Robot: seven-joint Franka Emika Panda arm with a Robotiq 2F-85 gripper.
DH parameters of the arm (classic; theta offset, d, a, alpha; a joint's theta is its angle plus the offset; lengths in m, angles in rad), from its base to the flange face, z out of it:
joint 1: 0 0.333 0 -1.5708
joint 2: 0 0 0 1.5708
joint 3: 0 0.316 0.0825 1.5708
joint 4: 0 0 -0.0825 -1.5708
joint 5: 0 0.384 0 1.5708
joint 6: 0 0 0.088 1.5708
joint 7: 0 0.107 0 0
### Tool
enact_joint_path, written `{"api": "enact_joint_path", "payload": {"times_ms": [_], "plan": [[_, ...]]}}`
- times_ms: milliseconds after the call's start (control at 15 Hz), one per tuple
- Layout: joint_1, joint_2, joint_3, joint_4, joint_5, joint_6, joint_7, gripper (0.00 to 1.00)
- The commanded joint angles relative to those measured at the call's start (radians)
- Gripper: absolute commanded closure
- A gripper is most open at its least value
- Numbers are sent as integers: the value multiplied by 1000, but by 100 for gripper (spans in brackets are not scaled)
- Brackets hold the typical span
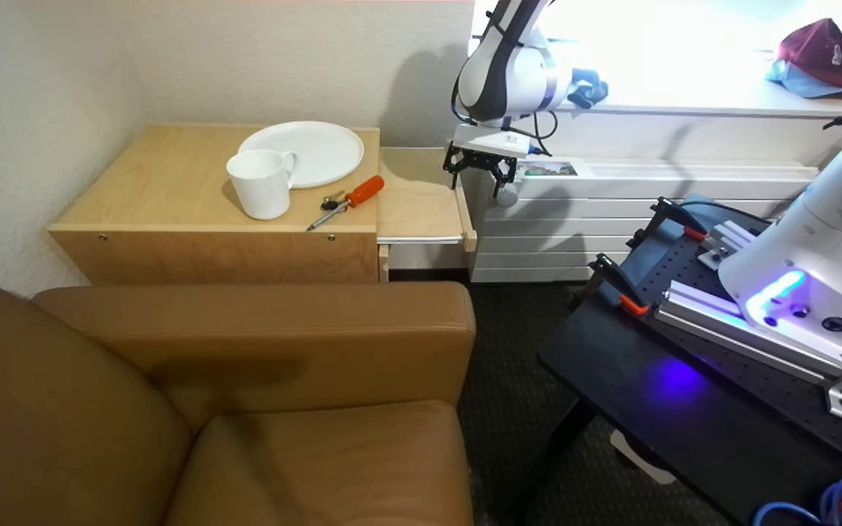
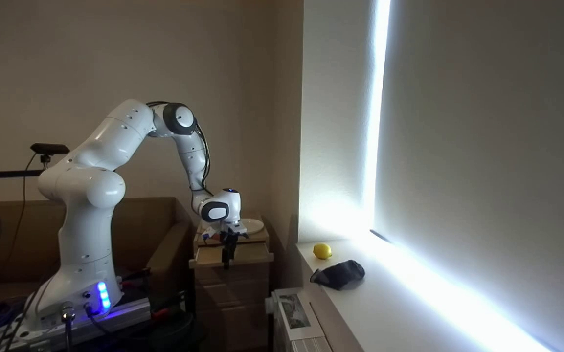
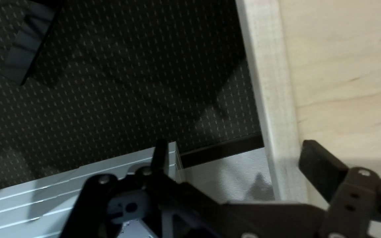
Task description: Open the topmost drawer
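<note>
1. Well, the topmost drawer (image 1: 417, 186) is only partly out, directly below the gripper (image 1: 475, 190), so stopping short looks the likeliest trouble: it still has far to go on its runners.
2. The jaws stand wide apart, gripping nothing, and in the wrist view the drawer's front board (image 3: 276, 132) lies between them. Whether either finger touches the wood I can't tell; that picture is blurred.
3. Should the arm drop too far, the inner finger (image 3: 322, 168) could jab the drawer's floor; a swing towards the cabinet (image 1: 187, 190) might shove the drawer back in.
4. Past the outer finger (image 3: 160, 158) is the radiator (image 1: 537, 241); a careless retreat that way could knock it or its round knob (image 1: 507, 194).
5. Back from the gripper, on the cabinet's top, the handle of the screwdriver (image 1: 353, 197) pokes over the edge above the drawer; a jolt might roll it in.
6. Around that screwdriver, counted: one mug (image 1: 258, 186), one plate (image 1: 311, 150), one small bundle (image 1: 330, 204).
7. To the gripper's window side, on the sill (image 2: 384, 308): one lemon (image 2: 322, 251), one dark cloth (image 2: 340, 275), one maroon cap (image 1: 815, 55).
8. Around the gripper otherwise: one arm (image 2: 115, 139), one pulled-out drawer, one cabinet, one radiator, one sofa (image 1: 282, 351).
</note>
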Motion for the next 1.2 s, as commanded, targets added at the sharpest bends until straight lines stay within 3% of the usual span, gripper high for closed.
{"api": "enact_joint_path", "payload": {"times_ms": [0, 200, 267, 467, 533, 600, 733, 867, 1067, 1133], "plan": [[100, -101, -42, -33, -98, 17, 39, 0], [121, -108, -53, -35, -105, 5, 56, 0], [-15, -2, 12, -1, -30, 2, 22, 0], [-15, -2, 12, -1, -30, 2, 22, 0], [18, 8, -12, -1, -42, 24, 42, 0], [47, 17, -26, -7, -41, 111, 57, 0], [6, -7, 11, -28, -14, 171, 19, 0], [12, -19, 2, -28, -48, 176, 13, 0], [-1, -33, 28, -24, -1, 324, 72, 0], [19, -15, 7, -2, -29, 254, 55, 0]]}}
